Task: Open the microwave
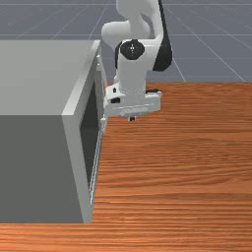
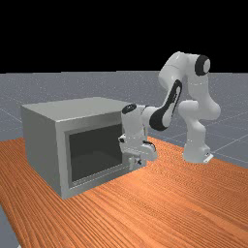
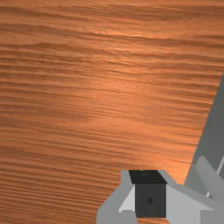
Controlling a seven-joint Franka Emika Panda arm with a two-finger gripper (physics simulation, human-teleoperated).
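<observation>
The grey microwave [image 1: 29,78] stands at the front view's left, its dark-windowed door [image 1: 90,133] facing the front view's right and looking closed. My gripper [image 1: 132,118] points down beside the far end of the door, over the table. In the far view the gripper [image 2: 136,162] is low in front of the door's right end, and the hand hides that part of the microwave [image 2: 43,145]. The wrist view has the gripper [image 3: 150,193] next to a strip of the microwave [image 3: 211,135]. Contact between hand and door cannot be told.
The wooden table [image 1: 187,172] runs along the door side of the microwave, toward the front view's right. The arm's base [image 2: 195,151] stands on the table's far edge, at the far view's right.
</observation>
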